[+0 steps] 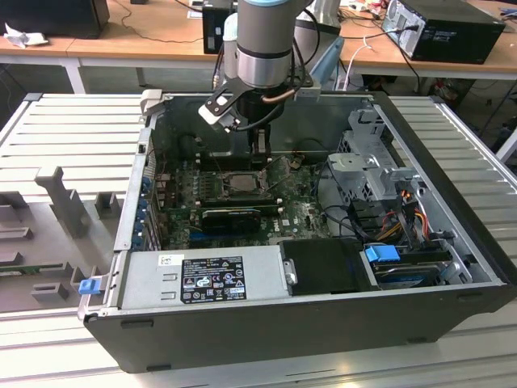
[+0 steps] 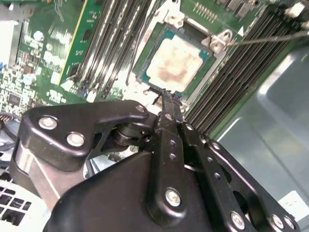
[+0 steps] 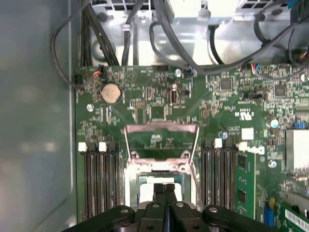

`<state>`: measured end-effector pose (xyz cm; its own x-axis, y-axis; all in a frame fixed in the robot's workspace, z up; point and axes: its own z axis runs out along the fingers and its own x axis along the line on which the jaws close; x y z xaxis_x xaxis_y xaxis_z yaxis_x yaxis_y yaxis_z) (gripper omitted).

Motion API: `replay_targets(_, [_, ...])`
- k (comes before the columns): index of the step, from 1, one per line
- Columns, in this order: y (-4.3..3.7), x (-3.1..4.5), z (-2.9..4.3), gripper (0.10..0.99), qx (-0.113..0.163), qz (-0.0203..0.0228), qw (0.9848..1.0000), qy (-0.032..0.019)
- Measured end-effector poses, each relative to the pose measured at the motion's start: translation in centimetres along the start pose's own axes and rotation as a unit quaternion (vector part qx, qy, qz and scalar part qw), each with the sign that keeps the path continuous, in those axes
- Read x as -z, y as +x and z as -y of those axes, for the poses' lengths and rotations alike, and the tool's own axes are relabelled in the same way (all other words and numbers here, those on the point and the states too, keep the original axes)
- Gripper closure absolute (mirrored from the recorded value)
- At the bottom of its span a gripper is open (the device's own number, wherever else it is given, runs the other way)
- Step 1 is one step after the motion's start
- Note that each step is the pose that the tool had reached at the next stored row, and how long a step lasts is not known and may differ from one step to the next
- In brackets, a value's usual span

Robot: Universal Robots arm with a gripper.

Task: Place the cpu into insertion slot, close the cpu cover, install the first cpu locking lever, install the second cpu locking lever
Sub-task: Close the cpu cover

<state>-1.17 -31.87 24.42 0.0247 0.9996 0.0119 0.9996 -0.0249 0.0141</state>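
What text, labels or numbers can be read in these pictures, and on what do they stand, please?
Black label on the power supply: too small to read.
White silkscreen marks on the motherboard: too blurred to read.
No text is legible.

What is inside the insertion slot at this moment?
The cpu lies in the insertion slot, pale face up. The cpu cover stands raised, off it. The shut gripper hides the slot's near edge, and the contacts under the cpu cannot be seen.

Ribbed grey table (image 1: 73, 129) carries the open computer case (image 1: 242, 331) and grey fixtures (image 1: 63, 200)
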Motion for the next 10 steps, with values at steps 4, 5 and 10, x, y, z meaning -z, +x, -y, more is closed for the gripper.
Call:
replay_targets(4, [0.01,0.18,-0.37,0.980,0.000,0.0001,1.0000,0.0000])
replay_targets(5, [0.02,0.34,-0.37,0.980,0.000,0.0000,1.0000,0.0000])
replay_targets(10, [0.03,0.69,-0.67,0.980,0.000,0.0000,1.0000,-0.0004])
